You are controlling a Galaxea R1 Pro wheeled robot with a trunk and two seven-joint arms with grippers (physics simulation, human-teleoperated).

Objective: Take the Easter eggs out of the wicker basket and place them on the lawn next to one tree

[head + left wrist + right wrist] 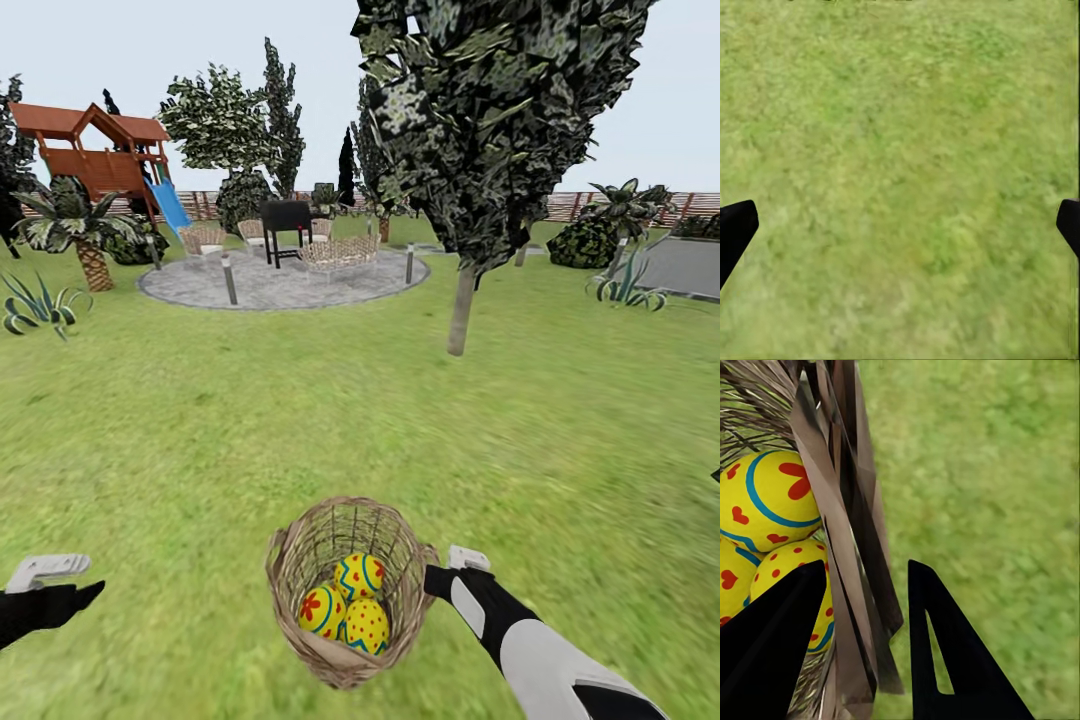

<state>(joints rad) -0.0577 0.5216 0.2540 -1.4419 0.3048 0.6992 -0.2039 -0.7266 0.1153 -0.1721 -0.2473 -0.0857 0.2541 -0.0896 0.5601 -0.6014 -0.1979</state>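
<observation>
The wicker basket (290,570) is held up over the lawn (300,420) just in front of me. In it lie three yellow Easter eggs (358,575) (322,611) (367,625) with blue lines and red marks. My right gripper (445,575) is at the basket's right rim. In the right wrist view the gripper (866,566) straddles the woven wall (851,510), one finger inside above the eggs (772,499) and one outside, closed on the wall. My left gripper (60,590) hovers open over bare grass, left of the basket. A thin-trunked tree (461,310) stands ahead to the right.
Beyond the lawn lies a round grey paved area (280,285) with wicker chairs, a black grill (286,225) and short posts. A palm (88,250) and spiky plants (35,305) stand at the left and a wooden play tower (100,150) behind. Open grass separates basket and tree.
</observation>
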